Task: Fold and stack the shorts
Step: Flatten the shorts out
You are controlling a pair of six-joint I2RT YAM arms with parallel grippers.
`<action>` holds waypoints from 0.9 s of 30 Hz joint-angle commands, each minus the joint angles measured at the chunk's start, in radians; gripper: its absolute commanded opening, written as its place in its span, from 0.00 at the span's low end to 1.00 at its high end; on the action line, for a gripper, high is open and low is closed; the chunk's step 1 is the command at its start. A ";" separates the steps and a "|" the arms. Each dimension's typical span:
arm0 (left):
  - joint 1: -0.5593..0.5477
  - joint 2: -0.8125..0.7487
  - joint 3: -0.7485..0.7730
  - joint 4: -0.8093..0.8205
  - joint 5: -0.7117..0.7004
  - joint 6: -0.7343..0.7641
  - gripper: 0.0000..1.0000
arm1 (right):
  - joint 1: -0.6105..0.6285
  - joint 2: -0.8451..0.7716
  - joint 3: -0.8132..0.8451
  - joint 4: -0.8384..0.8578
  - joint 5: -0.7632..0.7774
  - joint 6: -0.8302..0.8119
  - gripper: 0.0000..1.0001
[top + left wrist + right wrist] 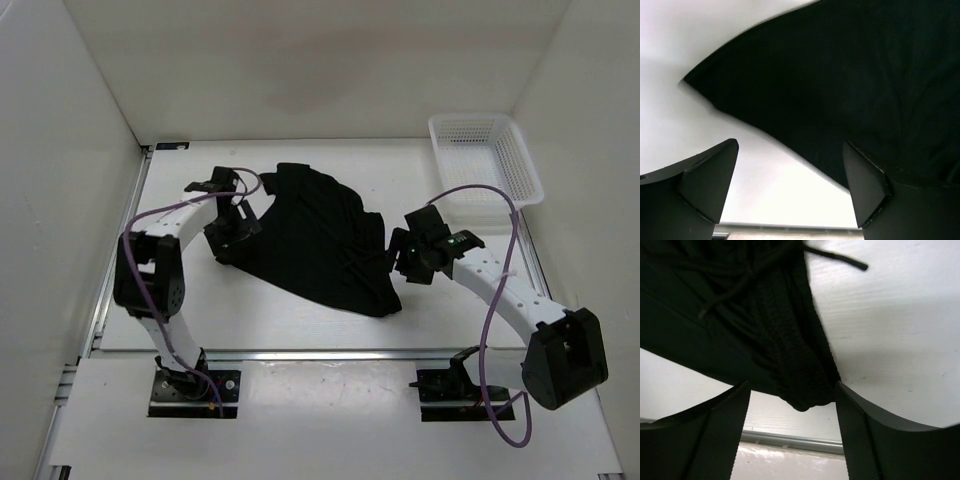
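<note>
Left hand [790, 150] and right hand [792, 387] both low and angled inward, fingers of each spread wide apart
</note>
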 commanded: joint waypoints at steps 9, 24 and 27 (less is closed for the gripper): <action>-0.104 0.301 0.351 -0.043 -0.098 0.035 0.86 | 0.018 0.154 -0.009 0.052 -0.137 -0.077 0.77; -0.146 0.447 0.472 -0.095 -0.152 0.026 0.26 | 0.057 0.297 -0.009 0.095 -0.138 -0.106 0.63; -0.146 0.422 0.472 -0.106 -0.173 0.026 0.24 | 0.057 0.297 -0.009 0.095 -0.129 -0.106 0.62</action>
